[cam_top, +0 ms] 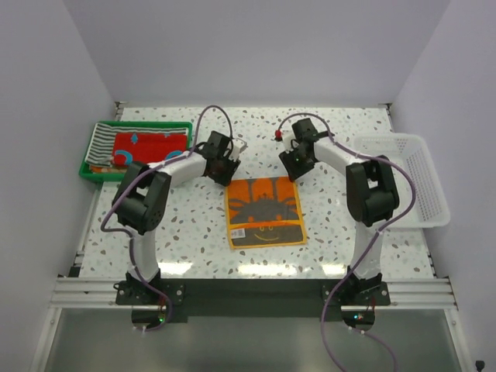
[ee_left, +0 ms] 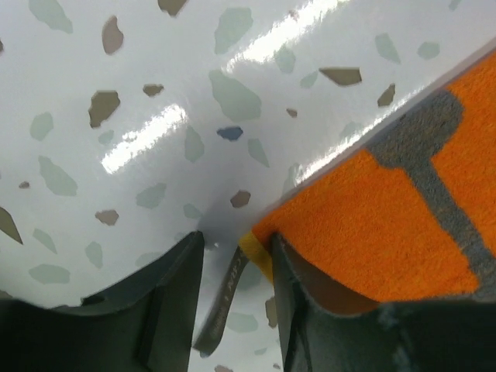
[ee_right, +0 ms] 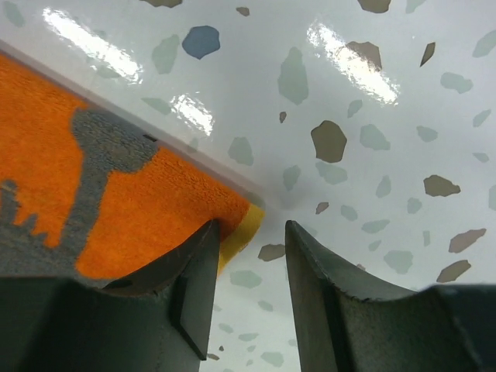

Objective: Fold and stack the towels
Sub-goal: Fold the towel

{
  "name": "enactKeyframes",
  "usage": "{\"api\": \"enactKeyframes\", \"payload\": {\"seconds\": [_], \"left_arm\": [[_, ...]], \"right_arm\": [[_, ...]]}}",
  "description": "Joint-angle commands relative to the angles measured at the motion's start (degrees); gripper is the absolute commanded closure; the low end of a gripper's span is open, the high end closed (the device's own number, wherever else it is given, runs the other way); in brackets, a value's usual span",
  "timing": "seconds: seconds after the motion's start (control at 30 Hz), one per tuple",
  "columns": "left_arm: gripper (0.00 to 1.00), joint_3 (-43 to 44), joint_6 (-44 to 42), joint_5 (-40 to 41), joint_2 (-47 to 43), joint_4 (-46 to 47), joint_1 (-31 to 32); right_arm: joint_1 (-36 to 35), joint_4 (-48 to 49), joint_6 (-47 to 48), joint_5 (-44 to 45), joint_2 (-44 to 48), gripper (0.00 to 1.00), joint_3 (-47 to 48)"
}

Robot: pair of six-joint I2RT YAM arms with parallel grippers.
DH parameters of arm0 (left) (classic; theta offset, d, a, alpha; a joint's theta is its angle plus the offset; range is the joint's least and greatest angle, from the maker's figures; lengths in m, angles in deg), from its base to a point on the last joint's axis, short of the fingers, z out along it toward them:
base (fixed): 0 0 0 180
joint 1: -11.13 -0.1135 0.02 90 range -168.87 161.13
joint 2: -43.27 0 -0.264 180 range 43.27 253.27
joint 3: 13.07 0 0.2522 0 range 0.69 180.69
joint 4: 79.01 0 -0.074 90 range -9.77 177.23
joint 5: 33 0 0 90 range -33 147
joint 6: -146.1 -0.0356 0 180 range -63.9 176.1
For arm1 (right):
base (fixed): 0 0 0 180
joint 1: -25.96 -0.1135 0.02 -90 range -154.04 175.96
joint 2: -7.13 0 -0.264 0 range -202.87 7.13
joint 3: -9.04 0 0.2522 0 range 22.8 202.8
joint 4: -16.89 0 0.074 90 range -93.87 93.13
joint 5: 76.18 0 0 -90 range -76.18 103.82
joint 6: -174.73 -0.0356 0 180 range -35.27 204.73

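An orange towel with a dark cartoon drawing (cam_top: 264, 211) lies flat in the middle of the table. My left gripper (cam_top: 230, 172) is down at its far left corner. In the left wrist view the jaws (ee_left: 236, 240) stand apart, with the towel's (ee_left: 372, 225) yellow-edged corner and a grey label (ee_left: 225, 298) in the gap. My right gripper (cam_top: 293, 169) is at the far right corner. Its jaws (ee_right: 252, 226) are open, one finger lying over the towel (ee_right: 147, 209), whose yellow edge pokes into the gap. A red towel (cam_top: 151, 145) and a striped one (cam_top: 101, 143) lie at the left.
The red and striped towels rest in a green plastic tray (cam_top: 136, 124) at the table's left edge. A white mesh basket (cam_top: 415, 182) stands at the right edge. A small red piece is fixed to the right gripper's bracket.
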Motion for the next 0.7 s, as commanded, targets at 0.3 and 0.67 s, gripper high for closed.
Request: {"api": "enactKeyframes", "payload": {"seconds": [0.3, 0.67], "left_arm": [[0.46, 1.41, -4.07, 4.81, 1.33, 1.53, -0.62], [0.38, 3.08, -8.81, -0.2, 1.33, 0.39, -0.62]], "right_arm": [[0.79, -0.86, 4.01, 3.1, -2.36, 0.62, 2.83], [0.79, -7.89, 11.66, -6.31, -4.11, 0.6, 9.24]]}}
